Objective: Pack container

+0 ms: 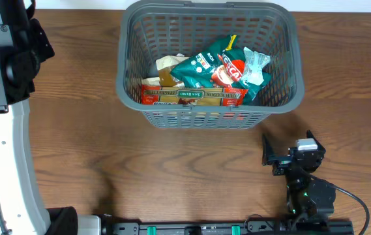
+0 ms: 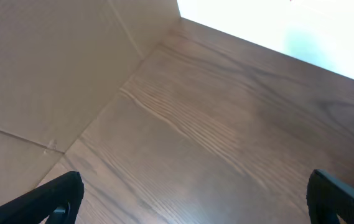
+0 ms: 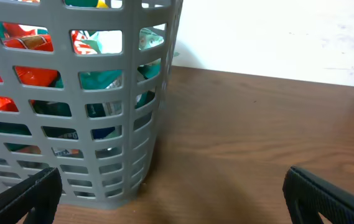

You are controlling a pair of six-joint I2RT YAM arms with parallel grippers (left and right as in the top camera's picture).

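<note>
The container (image 1: 198,119) is a grey slotted basket at the back middle of the wooden table. In it lie a green packet (image 1: 205,68), a red and white packet (image 1: 234,70), a tan packet (image 1: 169,65) and a flat red box (image 1: 192,96). My right gripper (image 1: 289,146) stands open in front of the basket's right corner, apart from it. In the right wrist view the right gripper (image 3: 173,199) is empty, and the container (image 3: 63,59) fills the left. My left gripper (image 2: 195,199) is open over bare wood, far left of the basket.
The left arm (image 1: 6,59) and its white base (image 1: 9,163) take up the table's left side. A brown cardboard wall (image 2: 46,68) rises beside the left gripper. A black rail (image 1: 192,228) runs along the front edge.
</note>
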